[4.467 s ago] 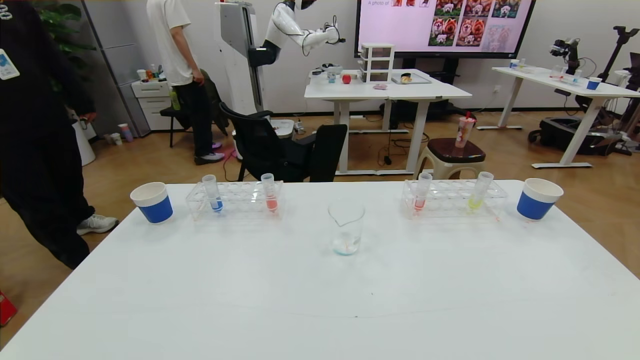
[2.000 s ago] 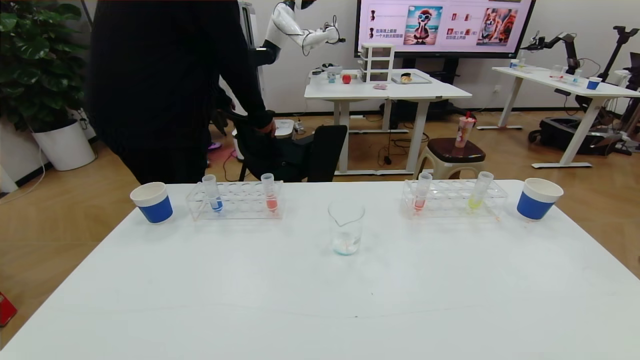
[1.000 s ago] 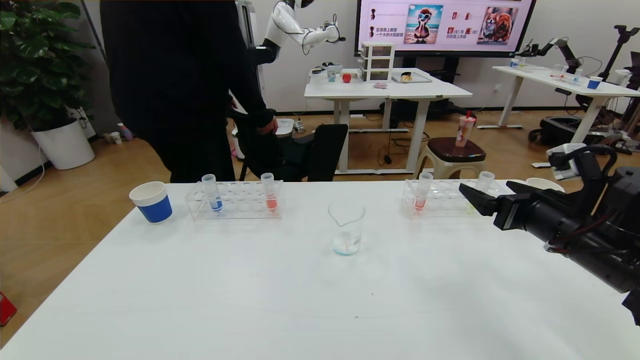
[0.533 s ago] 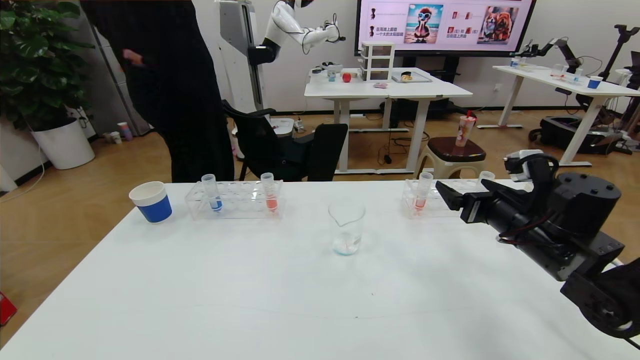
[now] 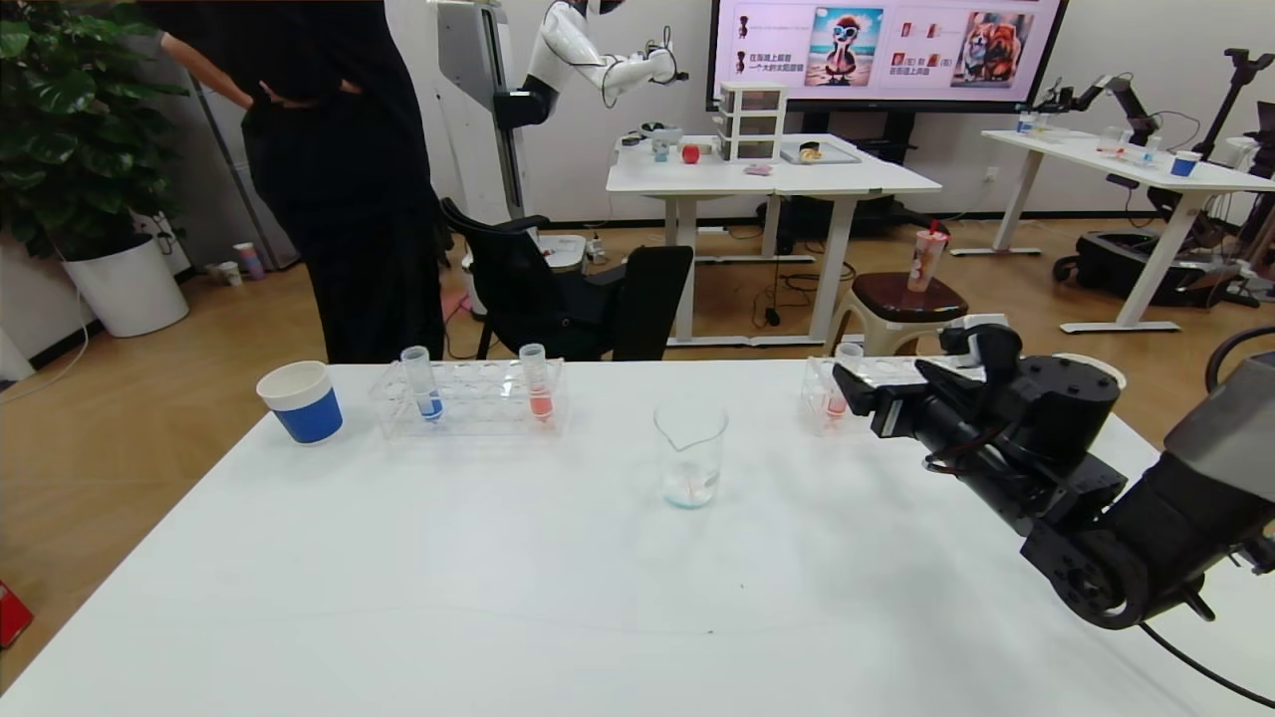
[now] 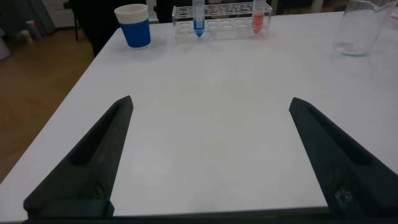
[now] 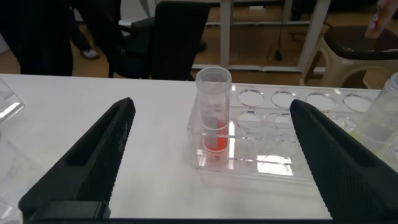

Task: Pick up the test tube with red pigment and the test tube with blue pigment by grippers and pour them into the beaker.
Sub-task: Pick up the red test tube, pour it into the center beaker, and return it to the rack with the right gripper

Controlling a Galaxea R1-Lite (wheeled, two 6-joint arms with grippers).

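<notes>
The red-pigment tube stands at the left end of the right rack. It shows in the right wrist view, centred just ahead of my open, empty right gripper, which hovers at the rack's end. The blue-pigment tube stands in the left rack and shows in the left wrist view. The clear beaker stands mid-table between the racks. My left gripper is open and empty, low over the near table, out of the head view.
A brighter coral-red tube stands in the left rack. A blue-banded cup sits at far left; another is mostly hidden behind my right arm. A yellowish tube stands further along the right rack. A person stands behind the table.
My right arm has come in from the right and moved left along the right rack to the red tube. The person behind the table has shifted. The tubes and beaker have not moved.
</notes>
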